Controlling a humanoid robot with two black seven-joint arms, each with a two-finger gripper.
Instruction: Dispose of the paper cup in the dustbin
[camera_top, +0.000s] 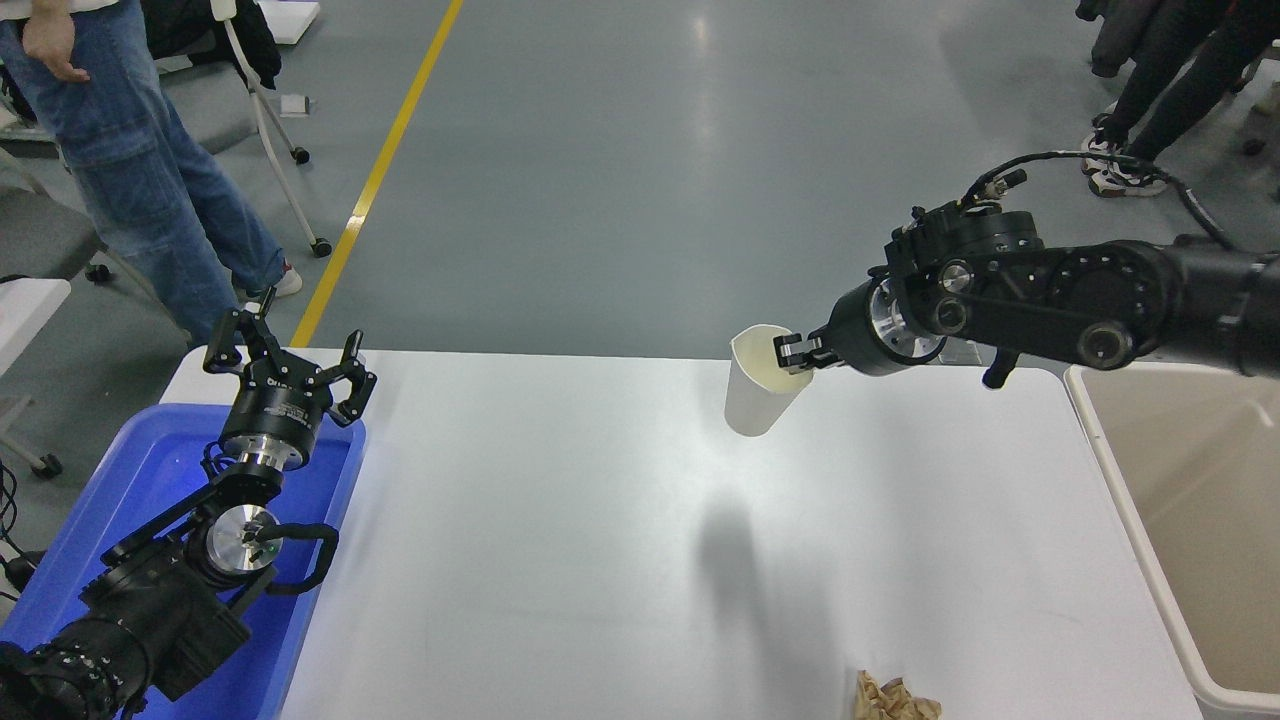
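Observation:
The white paper cup (752, 395) hangs upright in the air above the table's far middle, its shadow on the table below. My right gripper (796, 357) is shut on the cup's right rim, one finger inside the cream-coloured mouth. The beige dustbin (1180, 470) stands at the table's right edge, to the right of the cup and lower. My left gripper (288, 350) is parked at the lower left over the blue tray, its fingers spread open and empty.
A blue plastic tray (120, 500) lies at the left under the left arm. A crumpled brown paper wad (893, 698) lies at the table's front edge. A person in jeans (140, 170) stands at the far left beside chairs. More legs (1150, 90) show at the top right.

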